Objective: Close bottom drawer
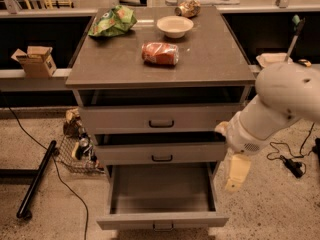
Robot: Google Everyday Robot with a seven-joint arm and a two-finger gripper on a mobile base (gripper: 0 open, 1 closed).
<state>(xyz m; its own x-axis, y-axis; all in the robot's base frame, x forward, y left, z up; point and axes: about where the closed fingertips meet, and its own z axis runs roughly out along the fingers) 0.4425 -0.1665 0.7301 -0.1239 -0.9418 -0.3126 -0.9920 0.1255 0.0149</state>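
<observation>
Camera view: your bottom drawer [161,190] stands wide open at the foot of the cabinet [210,59], not yet closed. Your gripper [236,174] hangs just beside its right wall; it is open and empty.

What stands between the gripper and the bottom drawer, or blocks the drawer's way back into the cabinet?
Nothing visible. The gripper hangs just right of the pulled-out bottom drawer, with only bare floor between them. The drawer looks empty, so its path into the cabinet appears free.
</observation>
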